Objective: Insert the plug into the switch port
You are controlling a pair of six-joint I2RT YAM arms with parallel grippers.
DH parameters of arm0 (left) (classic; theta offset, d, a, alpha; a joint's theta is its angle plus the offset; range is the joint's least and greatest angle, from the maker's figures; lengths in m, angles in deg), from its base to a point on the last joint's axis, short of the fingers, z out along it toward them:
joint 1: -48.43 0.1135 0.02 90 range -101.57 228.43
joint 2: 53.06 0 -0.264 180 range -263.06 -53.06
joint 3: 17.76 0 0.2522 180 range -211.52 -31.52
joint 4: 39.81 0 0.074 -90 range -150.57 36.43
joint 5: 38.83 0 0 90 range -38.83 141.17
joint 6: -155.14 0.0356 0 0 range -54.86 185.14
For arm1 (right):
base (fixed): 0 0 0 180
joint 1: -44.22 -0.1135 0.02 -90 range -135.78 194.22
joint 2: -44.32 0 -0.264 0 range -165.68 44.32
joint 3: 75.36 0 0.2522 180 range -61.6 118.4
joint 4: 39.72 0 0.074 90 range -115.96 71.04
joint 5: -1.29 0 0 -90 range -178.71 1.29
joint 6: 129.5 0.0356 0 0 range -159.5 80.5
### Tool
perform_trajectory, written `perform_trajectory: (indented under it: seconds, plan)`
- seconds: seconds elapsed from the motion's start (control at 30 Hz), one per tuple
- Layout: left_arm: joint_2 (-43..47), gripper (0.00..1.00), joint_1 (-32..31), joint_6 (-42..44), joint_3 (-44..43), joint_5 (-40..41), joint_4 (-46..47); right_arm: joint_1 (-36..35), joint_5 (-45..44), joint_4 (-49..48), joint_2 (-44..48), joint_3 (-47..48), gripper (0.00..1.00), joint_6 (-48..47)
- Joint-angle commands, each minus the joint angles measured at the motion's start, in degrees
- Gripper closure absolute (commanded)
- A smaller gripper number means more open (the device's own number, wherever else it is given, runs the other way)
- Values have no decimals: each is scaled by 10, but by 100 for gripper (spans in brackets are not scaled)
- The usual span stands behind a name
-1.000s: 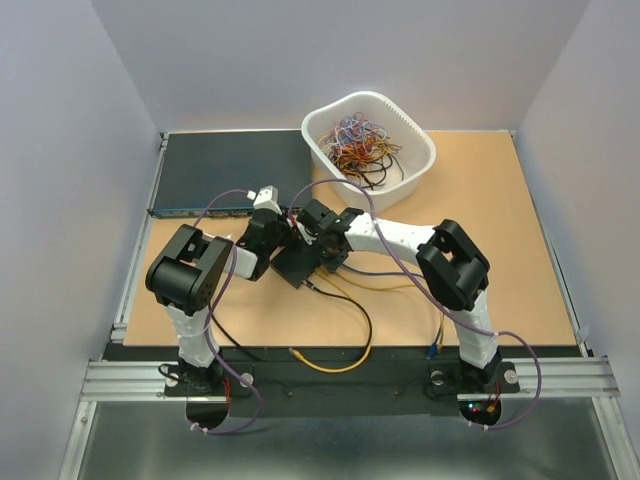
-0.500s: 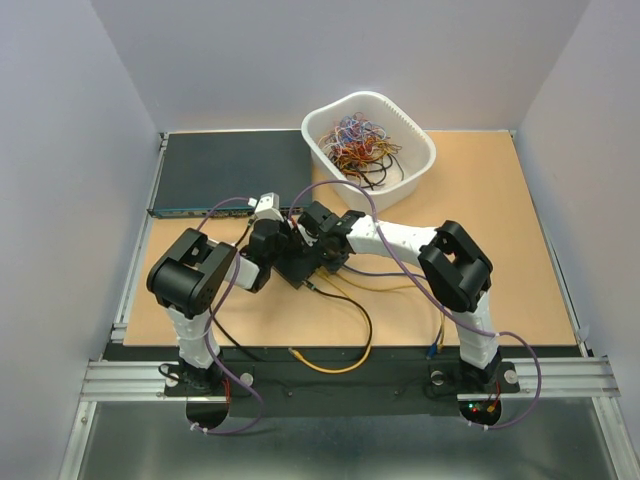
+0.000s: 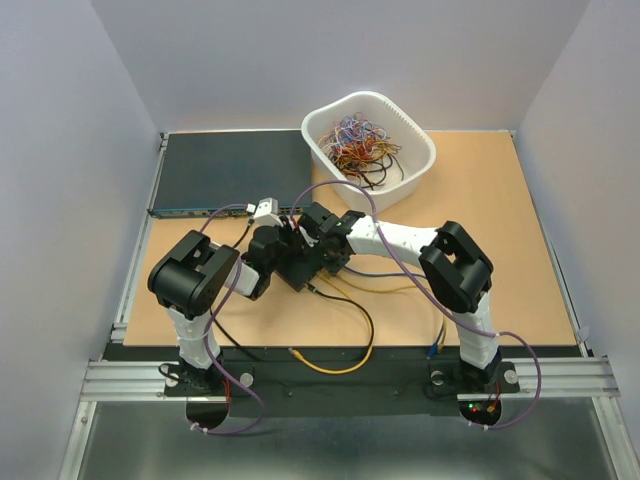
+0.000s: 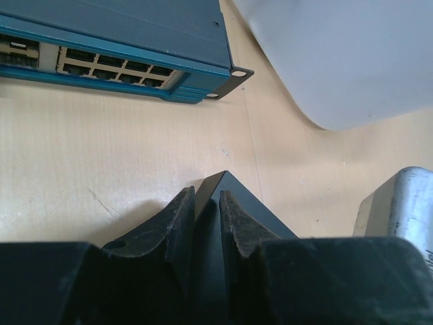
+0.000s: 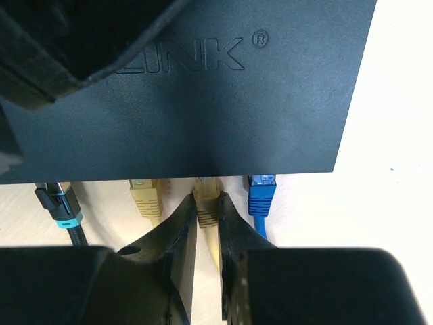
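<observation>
The right gripper (image 5: 206, 220) pinched the beige plug (image 5: 205, 195), its tip at the switch port (image 5: 205, 177) on the black switch box's (image 5: 203, 101) edge, squeezed between a yellow connector (image 5: 145, 194) and a blue connector (image 5: 261, 193). The left gripper (image 4: 207, 217) clamped the box's corner, with bare table (image 4: 101, 156) beyond.

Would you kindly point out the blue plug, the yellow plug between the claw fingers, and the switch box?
blue plug (image 5: 261, 196): right wrist view, its body.
yellow plug (image 5: 206, 196): right wrist view, its body.
switch box (image 5: 203, 115): right wrist view, top face.
</observation>
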Motion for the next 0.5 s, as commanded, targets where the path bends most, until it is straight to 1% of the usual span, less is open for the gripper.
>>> perform_trajectory:
  seconds: [0.0,0.3,0.47]
  plan:
    - [-21,69,-61,-31,39,-135,-120,-3,-11,-207,48,51,99,18]
    - [-24,69,-64,-32,36,-133,-120,-16,-4,-218,33,62,100,29]
    - [-29,69,-65,-32,34,-134,-118,-29,-13,-242,51,48,100,29]
